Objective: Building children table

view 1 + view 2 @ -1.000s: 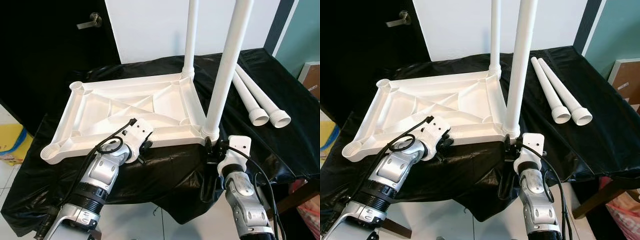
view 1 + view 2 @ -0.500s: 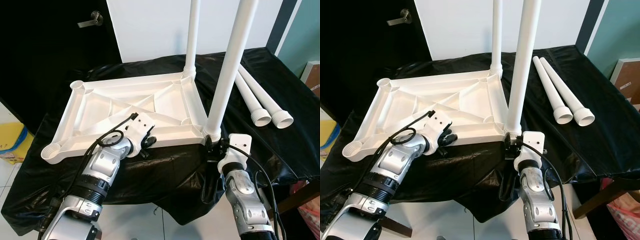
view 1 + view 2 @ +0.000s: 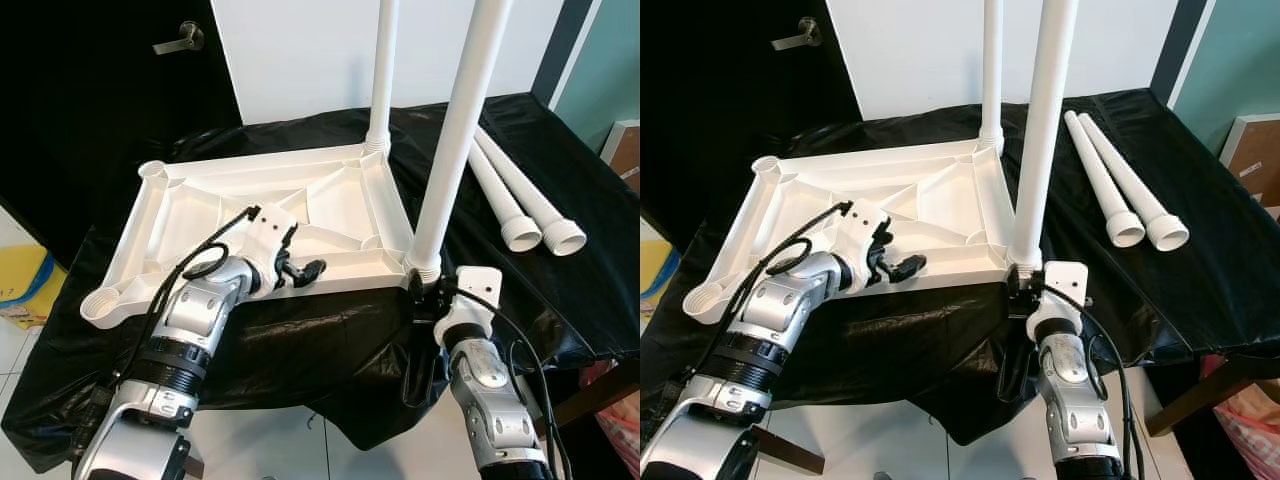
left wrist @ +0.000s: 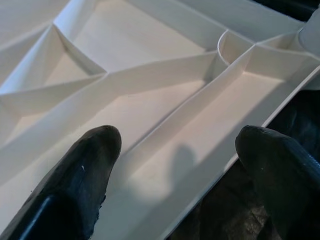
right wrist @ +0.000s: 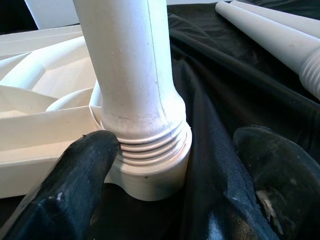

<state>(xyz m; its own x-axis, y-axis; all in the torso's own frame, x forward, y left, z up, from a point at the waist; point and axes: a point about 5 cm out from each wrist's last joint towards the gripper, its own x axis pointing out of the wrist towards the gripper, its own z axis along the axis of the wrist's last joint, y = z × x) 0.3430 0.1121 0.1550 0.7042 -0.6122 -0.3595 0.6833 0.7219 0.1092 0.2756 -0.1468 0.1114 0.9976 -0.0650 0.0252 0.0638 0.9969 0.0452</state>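
Standing legs (image 3: 455, 140): two; loose legs (image 3: 520, 200): two.

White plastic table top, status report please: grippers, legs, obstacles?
Left gripper open over the white plastic table top. Right gripper open beside the near screwed-in white leg. Two loose white legs on black cloth. No obstacles.

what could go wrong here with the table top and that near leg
The near leg still shows threads above its corner socket, so it may not be fully seated and could wobble or tip. The right gripper is open beside its base, not steadying it. The table top lies on the black-covered surface, so the open left gripper pressing its near rim could slide it.
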